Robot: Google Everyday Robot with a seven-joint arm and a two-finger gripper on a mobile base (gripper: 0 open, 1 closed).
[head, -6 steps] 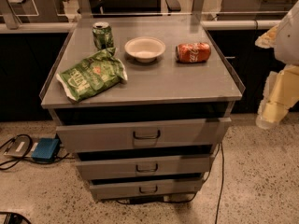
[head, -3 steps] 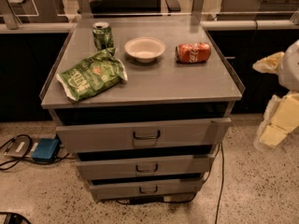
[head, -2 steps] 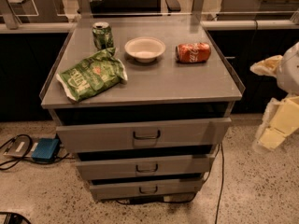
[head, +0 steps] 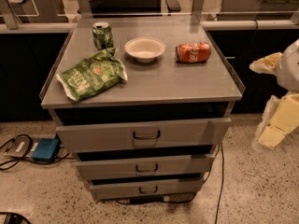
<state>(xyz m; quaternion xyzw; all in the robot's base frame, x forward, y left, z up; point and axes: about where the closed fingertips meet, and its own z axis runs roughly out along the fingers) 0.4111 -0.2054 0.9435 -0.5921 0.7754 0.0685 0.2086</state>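
My gripper (head: 273,126) hangs at the right edge of the camera view, beside the grey drawer cabinet (head: 173,85) and higher than its top, touching nothing. The red soda can (head: 193,52) lying on its side at the back right of the top is the nearest item. A white bowl (head: 145,48) sits mid-back. At the back left a green can (head: 102,34) stands upright. A green chip bag (head: 91,73) lies at the front left.
The cabinet has three drawers; the top drawer (head: 145,134) juts out slightly. A blue box (head: 45,149) and cables lie on the speckled floor at the left. A cable (head: 219,181) runs down by the cabinet's right side. Dark counters stand behind.
The arm at the right edge has dropped lower since two seconds ago and has barely shifted in the last second. Everything on the cabinet stays where it was.
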